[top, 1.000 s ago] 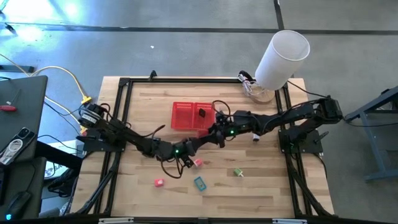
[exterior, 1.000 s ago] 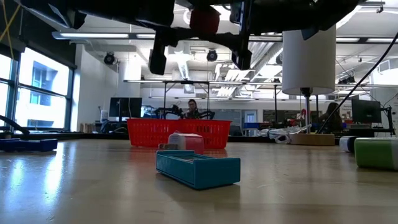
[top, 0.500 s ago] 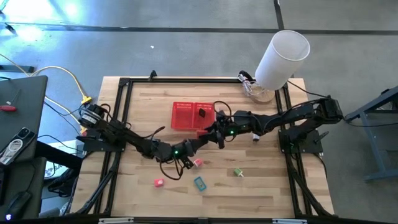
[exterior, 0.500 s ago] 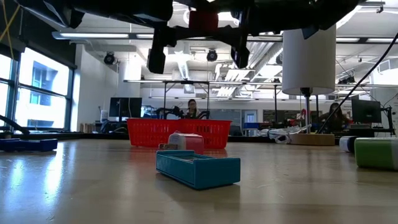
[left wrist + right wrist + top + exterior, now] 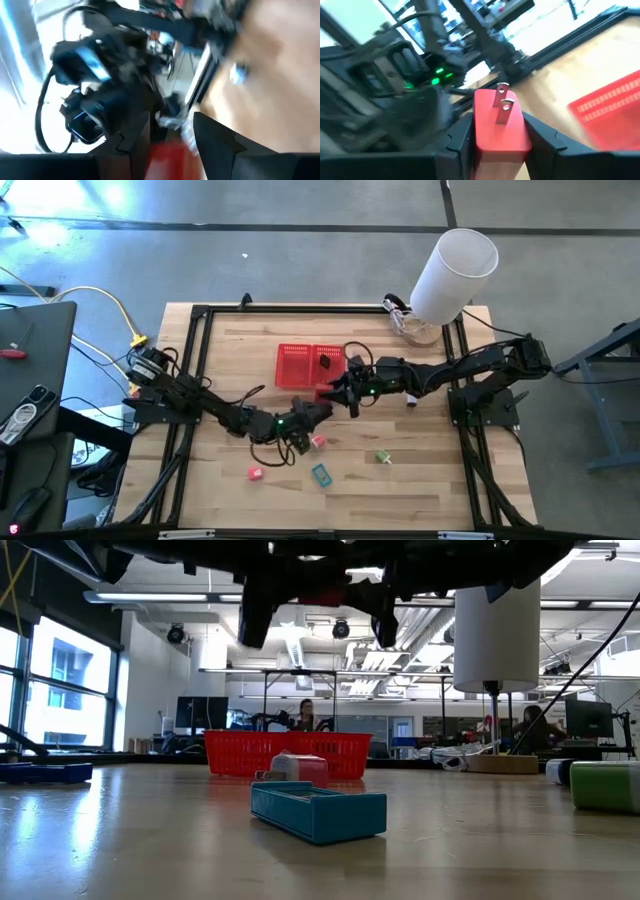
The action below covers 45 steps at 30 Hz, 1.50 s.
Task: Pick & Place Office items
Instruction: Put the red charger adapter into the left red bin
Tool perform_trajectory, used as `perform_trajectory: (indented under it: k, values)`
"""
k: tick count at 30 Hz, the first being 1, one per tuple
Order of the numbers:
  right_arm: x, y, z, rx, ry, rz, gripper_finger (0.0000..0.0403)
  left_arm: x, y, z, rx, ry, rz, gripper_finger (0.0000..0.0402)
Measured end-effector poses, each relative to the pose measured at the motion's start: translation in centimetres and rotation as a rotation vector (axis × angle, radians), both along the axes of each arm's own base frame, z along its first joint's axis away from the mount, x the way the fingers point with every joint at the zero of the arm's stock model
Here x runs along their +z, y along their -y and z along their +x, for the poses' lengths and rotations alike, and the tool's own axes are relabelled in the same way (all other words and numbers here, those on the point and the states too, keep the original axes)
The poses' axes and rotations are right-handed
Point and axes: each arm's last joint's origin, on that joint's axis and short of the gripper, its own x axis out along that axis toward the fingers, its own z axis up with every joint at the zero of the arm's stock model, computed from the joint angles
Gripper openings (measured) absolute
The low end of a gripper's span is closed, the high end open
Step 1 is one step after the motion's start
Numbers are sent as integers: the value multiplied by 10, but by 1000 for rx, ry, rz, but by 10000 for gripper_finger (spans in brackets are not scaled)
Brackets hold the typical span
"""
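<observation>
Above the wooden table point(image 5: 230, 360), just in front of the red two-compartment mesh basket point(image 5: 310, 366), the right gripper point(image 5: 497, 137) clamps its two dark fingers point(image 5: 540, 137) on a red plastic plug adapter with two metal prongs point(image 5: 500, 122), while the left gripper point(image 5: 303, 432) hangs just beside it, nearer the table's front; its own camera shows a gap between its fingers with something red at the frame's edge, but whether it grips anything cannot be told. The step in hand looks like a transfer of the red piece toward the basket, and doing it well calls for a firm, square hold on the plug's flat sides, prongs kept clear of the mesh wall, and the left arm drawn aside before the right one swings over the rim. A small black item point(image 5: 325, 364) already lies in the basket's right-hand compartment. In front of the basket, on bare wood, sit a pale pink block point(image 5: 318, 442), a red-pink cube point(image 5: 255, 473), a teal open tray-like box point(image 5: 321, 474) and a green piece point(image 5: 383, 456), all apart from one another. Open room lies toward the table's front edge; behind and to the right of the basket stands a tall white cylinder point(image 5: 452, 272), and a black metal frame point(image 5: 300, 311) rims the worktop, limiting wide sweeps.
</observation>
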Motion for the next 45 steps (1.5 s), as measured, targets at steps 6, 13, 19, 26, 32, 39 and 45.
perform_trajectory:
  k: [6,13,19,26,32,39,45]
  values:
    - [0,1,0,-49,3,-92,112,5,12,-6,-46,107,-221,143]
    - [1,2,0,-66,12,-152,112,20,7,-15,96,221,-424,139]
    - [1,0,0,-69,15,-241,111,39,0,-26,192,316,-573,120]
    - [2,-15,-1,-111,18,-362,111,70,-8,-50,287,391,-641,80]
    - [2,-26,-2,-96,20,-409,111,82,-14,-74,366,318,-640,41]
    - [2,-28,-3,-85,22,-412,111,90,-31,-110,176,186,-890,20]
    - [2,-28,-3,-86,23,-412,111,96,-60,-125,-3,57,-1240,19]
